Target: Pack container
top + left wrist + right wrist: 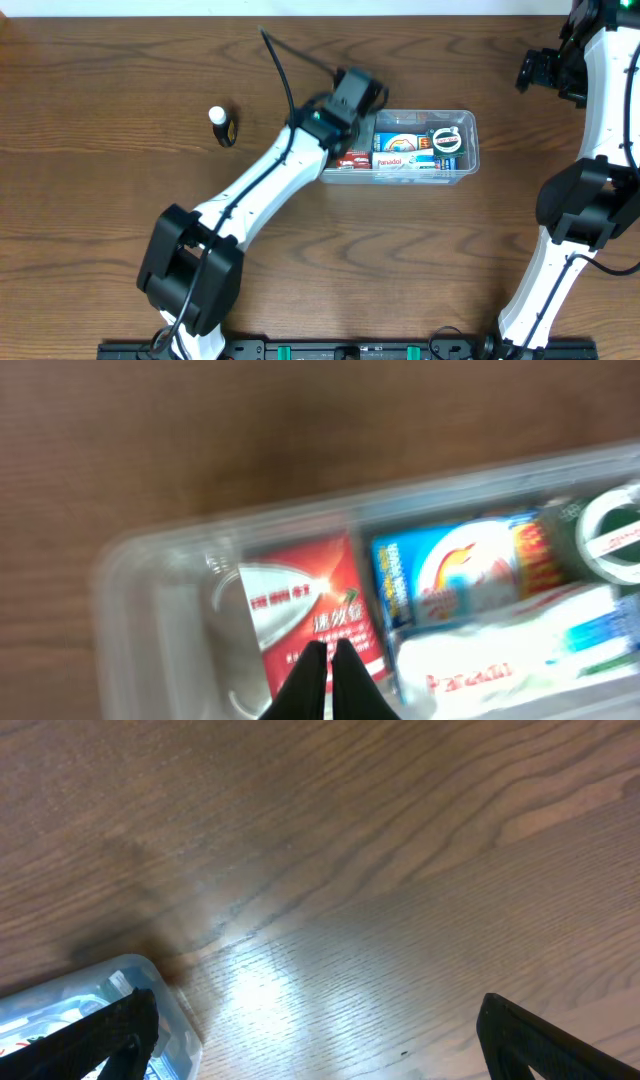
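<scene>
Two arms share the overhead view: the left arm (270, 175) reaches diagonally to the left end of the container (472, 150), which sits flat near the table's middle, open side up, its long axis running left to right. The right gripper (543, 70) is parked well apart at the far right corner. A small bottle (220, 126) lies on the wood off to the left, outside the tub. From the left wrist, the left gripper (328, 660) has its fingers pressed together with nothing between them, poised over a red packet (305, 610) at the tub's left end; whether it touches cannot be told. Beside the packet lie a blue-and-white box (460, 565) and a white Panadol box (470, 680). From the right wrist, the right gripper's fingers are spread wide over bare wood, one corner of the tub just showing at lower left. The tub is probably light, thin-walled and slick, flexing if squeezed, so the rim along a short end looks the safest hold.
</scene>
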